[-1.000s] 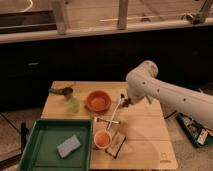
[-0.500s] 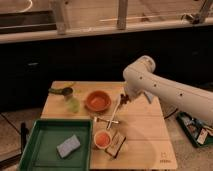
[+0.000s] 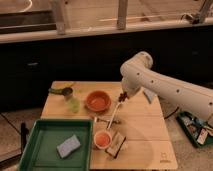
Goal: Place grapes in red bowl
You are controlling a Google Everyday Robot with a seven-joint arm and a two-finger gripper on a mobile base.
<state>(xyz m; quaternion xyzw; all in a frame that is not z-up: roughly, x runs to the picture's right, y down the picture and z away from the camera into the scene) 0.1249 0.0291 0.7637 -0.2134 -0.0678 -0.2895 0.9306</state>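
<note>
Just right of the red bowl (image 3: pixel 98 102), the gripper (image 3: pixel 123 95) meets the grapes (image 3: pixel 121 98) — clasped or not, I cannot tell — under the white arm (image 3: pixel 165 90).

Lab-like test space: wooden table (image 3: pixel 140 125) before a dark glazed railing (image 3: pixel 100 32); pincer (image 3: pixel 122 96) hovers over it.

Dim, warm light throughout; the end effector (image 3: pixel 121 97) hangs beside the red bowl (image 3: pixel 98 102).

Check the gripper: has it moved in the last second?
Yes. The gripper has shifted slightly left, toward the red bowl, and now hangs just right of its rim.
</note>
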